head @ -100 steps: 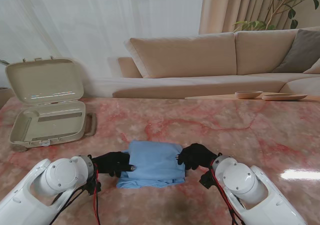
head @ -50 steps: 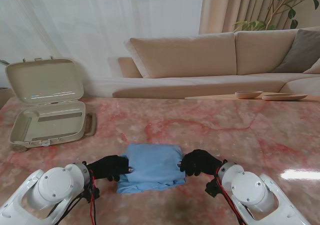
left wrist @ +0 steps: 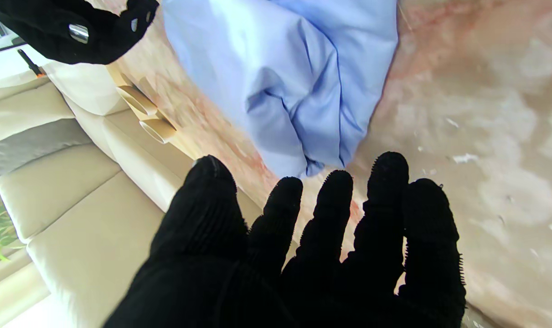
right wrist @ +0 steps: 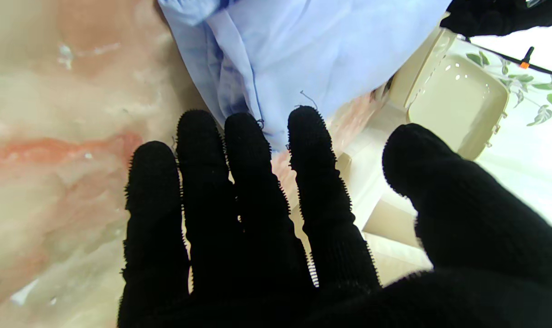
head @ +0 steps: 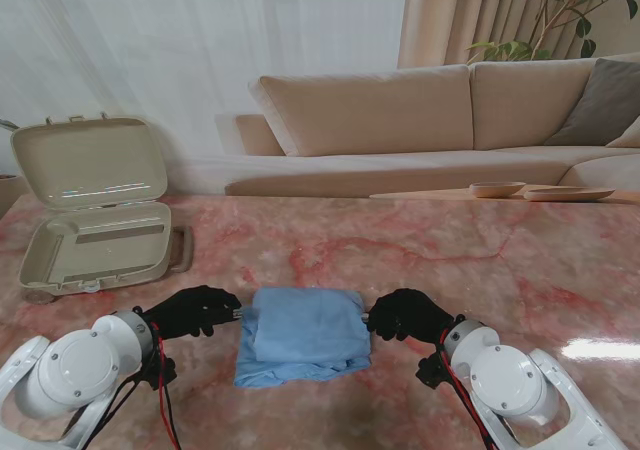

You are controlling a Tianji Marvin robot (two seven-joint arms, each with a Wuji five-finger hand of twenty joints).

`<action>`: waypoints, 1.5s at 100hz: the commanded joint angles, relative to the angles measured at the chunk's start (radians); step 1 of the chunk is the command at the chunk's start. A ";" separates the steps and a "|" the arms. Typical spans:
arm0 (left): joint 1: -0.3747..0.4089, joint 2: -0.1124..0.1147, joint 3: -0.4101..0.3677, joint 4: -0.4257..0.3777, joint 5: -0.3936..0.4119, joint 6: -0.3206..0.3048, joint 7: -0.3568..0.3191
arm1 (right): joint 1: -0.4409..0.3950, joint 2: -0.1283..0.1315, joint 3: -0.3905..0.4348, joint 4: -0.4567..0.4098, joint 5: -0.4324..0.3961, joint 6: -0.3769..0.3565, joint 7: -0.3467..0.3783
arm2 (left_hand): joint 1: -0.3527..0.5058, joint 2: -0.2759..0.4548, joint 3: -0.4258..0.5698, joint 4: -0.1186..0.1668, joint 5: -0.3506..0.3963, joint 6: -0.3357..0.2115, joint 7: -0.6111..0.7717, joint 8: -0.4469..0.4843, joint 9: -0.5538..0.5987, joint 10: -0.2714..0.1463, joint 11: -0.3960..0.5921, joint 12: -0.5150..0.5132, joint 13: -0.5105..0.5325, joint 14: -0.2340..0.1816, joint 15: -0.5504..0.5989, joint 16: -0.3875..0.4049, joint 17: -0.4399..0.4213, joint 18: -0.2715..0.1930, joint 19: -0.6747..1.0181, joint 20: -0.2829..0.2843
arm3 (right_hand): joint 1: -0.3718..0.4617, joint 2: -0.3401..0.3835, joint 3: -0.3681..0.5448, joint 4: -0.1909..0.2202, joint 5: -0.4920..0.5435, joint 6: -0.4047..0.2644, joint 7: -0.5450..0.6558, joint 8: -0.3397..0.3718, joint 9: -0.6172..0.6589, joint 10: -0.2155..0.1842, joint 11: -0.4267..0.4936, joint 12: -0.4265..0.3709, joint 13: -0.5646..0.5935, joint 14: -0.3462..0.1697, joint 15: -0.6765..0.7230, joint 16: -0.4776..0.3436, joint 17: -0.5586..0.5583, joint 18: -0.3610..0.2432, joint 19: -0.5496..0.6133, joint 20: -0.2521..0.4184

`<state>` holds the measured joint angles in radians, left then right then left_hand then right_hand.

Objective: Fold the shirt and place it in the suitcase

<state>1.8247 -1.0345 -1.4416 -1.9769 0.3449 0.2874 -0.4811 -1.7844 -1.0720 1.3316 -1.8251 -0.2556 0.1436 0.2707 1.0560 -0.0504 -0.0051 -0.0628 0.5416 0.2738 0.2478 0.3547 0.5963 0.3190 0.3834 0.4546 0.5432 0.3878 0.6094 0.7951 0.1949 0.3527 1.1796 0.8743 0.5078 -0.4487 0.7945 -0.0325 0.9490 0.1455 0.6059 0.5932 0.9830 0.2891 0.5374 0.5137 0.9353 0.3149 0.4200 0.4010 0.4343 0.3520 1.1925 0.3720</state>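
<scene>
Marble table (head: pixel 480 260) lies bare around the shirt (head: pixel 303 332), a folded pale-blue bundle with creased layers. Left hand (head: pixel 192 310) and right hand (head: pixel 408 315) flank the shirt, fingers spread and holding nothing. Well beyond the shirt's left side, the beige suitcase (head: pixel 95 240) stands open.

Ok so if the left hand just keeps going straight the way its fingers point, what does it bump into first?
Most likely the folded blue shirt. The left hand is open at the shirt's left edge, fingers aimed across at it, with only a small strip of table between them; the left wrist view shows the cloth just past the fingertips.
</scene>
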 commanded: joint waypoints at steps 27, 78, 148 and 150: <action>0.041 -0.016 -0.069 -0.034 0.081 -0.013 0.092 | 0.021 -0.041 -0.063 -0.031 -0.031 -0.032 -0.169 | -0.012 0.036 -0.034 0.013 0.025 -0.042 0.020 0.015 0.025 -0.004 0.000 0.005 0.019 0.023 -0.022 -0.014 -0.001 0.023 -0.006 -0.014 | -0.026 -0.017 0.007 0.014 -0.013 -0.019 -0.004 0.009 -0.025 -0.017 -0.024 0.000 -0.026 -0.035 -0.028 0.009 -0.041 -0.024 -0.009 0.004; 0.112 -0.025 -0.241 0.015 0.380 -0.221 0.179 | 0.093 -0.052 -0.123 0.034 0.019 -0.004 -0.183 | -0.038 -0.013 -0.030 0.013 -0.038 -0.069 -0.001 0.002 -0.099 -0.051 -0.090 -0.046 -0.181 -0.035 -0.267 -0.197 -0.153 -0.074 -0.312 -0.263 | -0.017 -0.027 0.011 0.014 -0.005 -0.007 -0.010 0.013 -0.023 -0.011 -0.045 -0.003 -0.042 -0.043 -0.071 -0.006 -0.059 -0.059 -0.053 0.008; 0.023 -0.024 -0.263 0.273 0.623 -0.329 0.361 | 0.150 -0.061 -0.168 0.093 0.036 0.041 -0.194 | 0.062 -0.121 -0.001 0.026 -0.288 -0.022 -0.091 -0.064 -0.367 -0.075 -0.070 -0.115 -0.430 -0.107 -0.313 -0.369 -0.254 -0.214 -0.437 -0.499 | -0.031 -0.048 0.057 -0.006 -0.017 -0.021 0.008 0.001 -0.045 -0.037 -0.040 -0.015 -0.065 -0.080 -0.077 -0.030 -0.076 -0.122 -0.064 -0.019; 0.017 -0.024 -0.261 0.279 0.623 -0.329 0.361 | 0.151 -0.061 -0.169 0.094 0.036 0.042 -0.194 | 0.066 -0.123 0.001 0.026 -0.288 -0.021 -0.089 -0.064 -0.368 -0.075 -0.068 -0.115 -0.431 -0.107 -0.312 -0.369 -0.254 -0.214 -0.437 -0.499 | -0.029 -0.047 0.056 -0.005 -0.019 -0.021 0.007 0.000 -0.045 -0.036 -0.040 -0.015 -0.067 -0.079 -0.078 -0.031 -0.078 -0.122 -0.065 -0.019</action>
<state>1.8538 -1.0609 -1.7092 -1.7180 0.9630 -0.0451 -0.1238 -1.6330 -1.1289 1.1668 -1.7384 -0.2249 0.1753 0.0598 1.0762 -0.1669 -0.0046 -0.0572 0.3039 0.2313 0.1594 0.3054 0.2618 0.2567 0.2919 0.3491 0.1565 0.3040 0.2834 0.4395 -0.0460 0.1713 0.7642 0.3901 0.5072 -0.4953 0.8397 -0.0325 0.9489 0.1447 0.6059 0.5937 0.9520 0.2700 0.4932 0.5136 0.8897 0.2737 0.3449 0.3903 0.3681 0.2637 1.1377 0.3718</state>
